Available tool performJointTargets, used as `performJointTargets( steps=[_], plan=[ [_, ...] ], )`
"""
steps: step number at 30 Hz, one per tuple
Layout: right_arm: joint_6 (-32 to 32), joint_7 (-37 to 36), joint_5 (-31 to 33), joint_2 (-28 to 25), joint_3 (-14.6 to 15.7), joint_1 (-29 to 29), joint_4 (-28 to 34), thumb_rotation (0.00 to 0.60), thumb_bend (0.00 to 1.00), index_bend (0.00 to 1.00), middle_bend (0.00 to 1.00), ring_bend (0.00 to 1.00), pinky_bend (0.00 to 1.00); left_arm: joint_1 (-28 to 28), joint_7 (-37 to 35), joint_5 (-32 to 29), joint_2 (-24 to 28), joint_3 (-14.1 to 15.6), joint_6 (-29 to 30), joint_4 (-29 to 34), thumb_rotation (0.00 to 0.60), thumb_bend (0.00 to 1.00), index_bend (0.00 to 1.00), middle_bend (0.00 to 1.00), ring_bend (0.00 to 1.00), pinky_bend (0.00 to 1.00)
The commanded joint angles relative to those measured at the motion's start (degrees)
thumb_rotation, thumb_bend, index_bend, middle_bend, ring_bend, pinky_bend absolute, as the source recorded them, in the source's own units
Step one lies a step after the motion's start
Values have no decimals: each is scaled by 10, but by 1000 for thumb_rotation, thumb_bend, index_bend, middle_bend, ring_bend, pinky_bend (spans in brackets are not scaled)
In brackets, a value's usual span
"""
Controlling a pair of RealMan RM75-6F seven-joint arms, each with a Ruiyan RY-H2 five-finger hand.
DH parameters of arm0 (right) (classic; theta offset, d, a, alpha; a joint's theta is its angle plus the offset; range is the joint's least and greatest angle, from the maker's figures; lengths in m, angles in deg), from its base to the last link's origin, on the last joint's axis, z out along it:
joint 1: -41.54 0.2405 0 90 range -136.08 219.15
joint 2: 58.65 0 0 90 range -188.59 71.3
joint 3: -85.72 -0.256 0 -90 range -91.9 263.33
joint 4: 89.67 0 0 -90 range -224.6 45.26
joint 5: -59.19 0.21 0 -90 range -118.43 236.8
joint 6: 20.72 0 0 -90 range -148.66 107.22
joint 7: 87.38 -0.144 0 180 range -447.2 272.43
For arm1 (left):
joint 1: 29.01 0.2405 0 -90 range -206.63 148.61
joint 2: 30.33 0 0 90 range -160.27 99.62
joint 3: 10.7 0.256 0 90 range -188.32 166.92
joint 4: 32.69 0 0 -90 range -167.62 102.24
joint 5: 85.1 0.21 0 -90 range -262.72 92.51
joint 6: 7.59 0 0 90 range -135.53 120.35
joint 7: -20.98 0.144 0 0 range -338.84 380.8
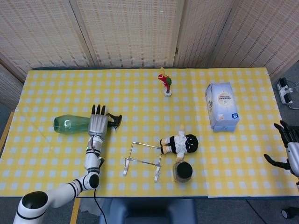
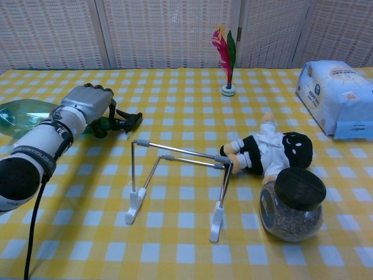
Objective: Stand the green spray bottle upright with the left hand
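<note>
The green spray bottle (image 1: 70, 124) lies on its side at the table's left, base pointing left and black trigger head (image 1: 114, 121) pointing right. My left hand (image 1: 97, 123) lies over the bottle's neck and grips it, fingers curled over the far side. In the chest view the same left hand (image 2: 87, 105) covers the neck, with the green spray bottle (image 2: 23, 114) showing to its left and the trigger head (image 2: 125, 121) to its right. My right hand (image 1: 287, 147) hangs off the table's right edge, fingers spread and holding nothing.
A wire stand (image 1: 142, 162) sits right of my left forearm, with a doll (image 1: 180, 143) and a dark-lidded jar (image 1: 182, 171) beyond it. A feather shuttlecock (image 1: 165, 84) stands at the back, and a tissue pack (image 1: 221, 106) lies at the right.
</note>
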Motion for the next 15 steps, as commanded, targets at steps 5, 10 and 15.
performJointTargets(
  steps=[5, 10, 15],
  plan=[
    [3, 4, -4, 1, 2, -1, 3, 600, 277, 0, 0, 0, 0, 9, -18, 17, 7, -5, 24, 20, 600, 442, 598, 139, 51, 0],
    [8, 6, -10, 1, 4, -2, 5, 600, 277, 0, 0, 0, 0, 27, -53, 51, 32, -7, 75, 79, 600, 448, 650, 183, 82, 0],
    [15, 10, -19, 1, 7, -5, 8, 600, 278, 0, 0, 0, 0, 54, -81, 75, 79, -16, 123, 179, 600, 465, 671, 201, 97, 0]
  ],
)
